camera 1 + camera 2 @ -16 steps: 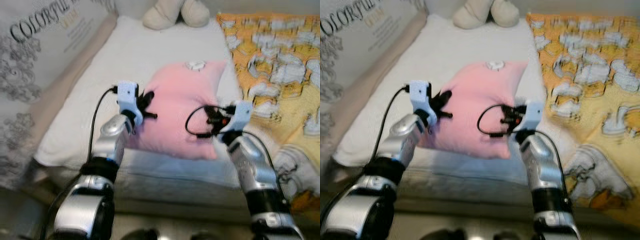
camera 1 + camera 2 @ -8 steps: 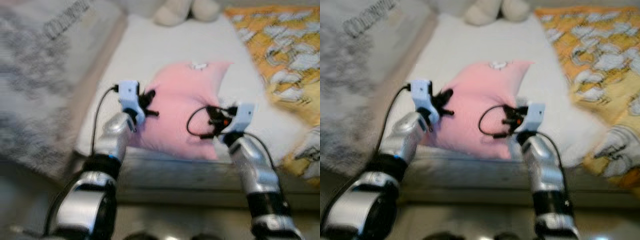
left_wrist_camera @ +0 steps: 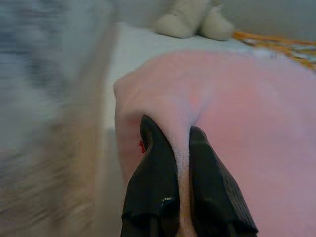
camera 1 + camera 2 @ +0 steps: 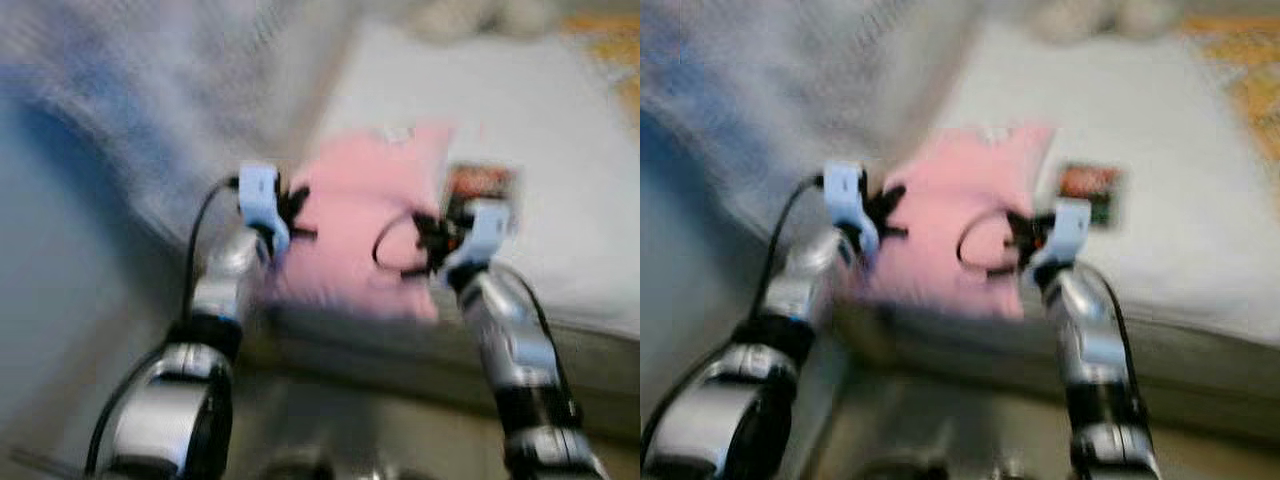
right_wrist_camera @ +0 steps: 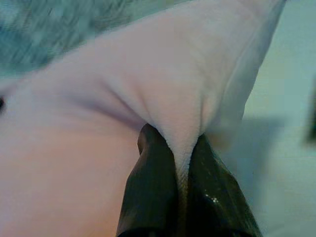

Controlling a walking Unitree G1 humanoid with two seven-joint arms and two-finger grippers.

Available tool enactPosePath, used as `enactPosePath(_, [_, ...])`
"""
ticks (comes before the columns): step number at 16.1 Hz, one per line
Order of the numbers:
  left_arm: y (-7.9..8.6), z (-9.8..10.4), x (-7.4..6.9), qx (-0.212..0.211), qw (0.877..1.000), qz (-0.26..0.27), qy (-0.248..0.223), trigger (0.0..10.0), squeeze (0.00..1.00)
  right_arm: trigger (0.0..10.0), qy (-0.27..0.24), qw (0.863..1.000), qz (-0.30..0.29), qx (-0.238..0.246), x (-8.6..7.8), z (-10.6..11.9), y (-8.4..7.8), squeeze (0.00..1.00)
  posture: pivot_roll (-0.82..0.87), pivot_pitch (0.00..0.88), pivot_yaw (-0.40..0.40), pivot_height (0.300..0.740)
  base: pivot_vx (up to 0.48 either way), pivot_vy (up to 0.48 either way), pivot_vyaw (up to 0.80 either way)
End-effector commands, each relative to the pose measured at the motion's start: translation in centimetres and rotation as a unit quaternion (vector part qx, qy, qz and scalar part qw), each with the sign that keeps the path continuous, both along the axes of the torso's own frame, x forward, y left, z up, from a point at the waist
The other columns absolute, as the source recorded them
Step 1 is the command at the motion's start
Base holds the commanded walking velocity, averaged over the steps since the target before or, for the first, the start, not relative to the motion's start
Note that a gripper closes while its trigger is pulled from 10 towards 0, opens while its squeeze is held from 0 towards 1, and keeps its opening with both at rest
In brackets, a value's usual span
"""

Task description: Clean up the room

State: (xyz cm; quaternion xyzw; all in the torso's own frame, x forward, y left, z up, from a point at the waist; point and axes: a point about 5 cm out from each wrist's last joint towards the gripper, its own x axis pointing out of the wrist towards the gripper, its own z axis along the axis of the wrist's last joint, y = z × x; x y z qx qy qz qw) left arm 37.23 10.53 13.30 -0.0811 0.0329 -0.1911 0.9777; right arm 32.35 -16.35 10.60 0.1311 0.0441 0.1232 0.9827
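Head views heavily blurred. Both arms are reaching forward over the near edge of the bed (image 4: 560,190).

Pink pillow (image 4: 365,225) is held up over the white bed surface near that front edge, between the two hands. It is lifted off the bed.

Left hand (image 3: 180,143) is pinching the pillow's left edge: a ridge of pink fabric is standing up between the two black fingers (image 3: 155,163), which are pressing it from both sides.

Right hand (image 5: 177,148) is doing the same at the pillow's right side: a fold of fabric is being squeezed between its fingers (image 5: 150,173), narrow gap, cloth bunching above the tips.

A small dark rectangular object (image 4: 1089,189) with a reddish patch is sitting on the bed just beyond the right hand; too blurred to identify.

Cream plush toy (image 3: 192,19) is lying at the far end of the bed. Strip of orange patterned blanket (image 3: 276,42) is showing beside it.
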Motion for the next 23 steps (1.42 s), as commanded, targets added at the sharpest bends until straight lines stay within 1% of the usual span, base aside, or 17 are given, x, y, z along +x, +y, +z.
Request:
enactPosePath(1, [0.7, 0.9, 0.37, 0.011, 1.0, 0.019, -0.018, 10.0, 0.0, 3.3, -0.004, 0.999, -0.038, -0.016, 0.19, 0.55, -1.72, 0.0, -0.13, 0.0, 0.08, 0.74, 0.0, 0.0, 0.0])
enactPosePath(2, [0.66, 0.86, 0.37, 0.014, 1.0, 0.019, -0.017, 10.0, 0.0, 3.3, 0.001, 0.999, -0.038, -0.023, 0.22, 0.41, -1.72, 0.0, -0.13, 0.0, 0.079, 0.74, 0.0, 0.0, 0.0])
enactPosePath(3, [0.64, 0.7, 0.33, 0.015, 1.0, 0.019, -0.013, 10.0, 0.0, 10.0, 0.003, 0.999, -0.043, -0.03, 0.18, 0.32, -1.79, 0.0, -0.13, 0.0, 0.077, 0.74, 0.0, 0.0, 0.0])
enactPosePath(7, [0.8, 0.77, 0.31, 0.021, 0.999, 0.018, -0.017, 10.0, 0.0, 10.0, -0.005, 0.998, -0.056, -0.041, 0.16, 0.43, -2.03, 0.0, -0.12, 0.0, 0.075, 0.74, 0.0, 0.0, 0.0])
enactPosePath(8, [0.84, 0.96, 0.33, 0.009, 1.0, 0.016, -0.021, 10.0, 0.0, 10.0, -0.008, 0.997, -0.06, -0.045, 0.22, 0.52, -2.07, 0.0, -0.12, 0.0, 0.074, 0.74, 0.0, 0.0, 0.0])
enactPosePath(14, [0.49, 1.09, 0.13, 0.017, 0.999, -0.001, -0.033, 10.0, 0.0, 10.0, -0.014, 0.996, -0.075, -0.049, 0.23, 0.6, -2.24, 0.0, -0.12, 0.0, 0.08, 0.74, 0.48, 0.0, 0.0])
enactPosePath(23, [0.42, 1.02, 0.21, 0.015, 1.0, 0.0, -0.024, 10.0, 0.0, 10.0, -0.012, 0.995, -0.082, -0.047, 0.0, 0.28, -2.16, 0.0, -0.13, 0.0, 0.097, 0.74, 0.48, 0.0, 0.0])
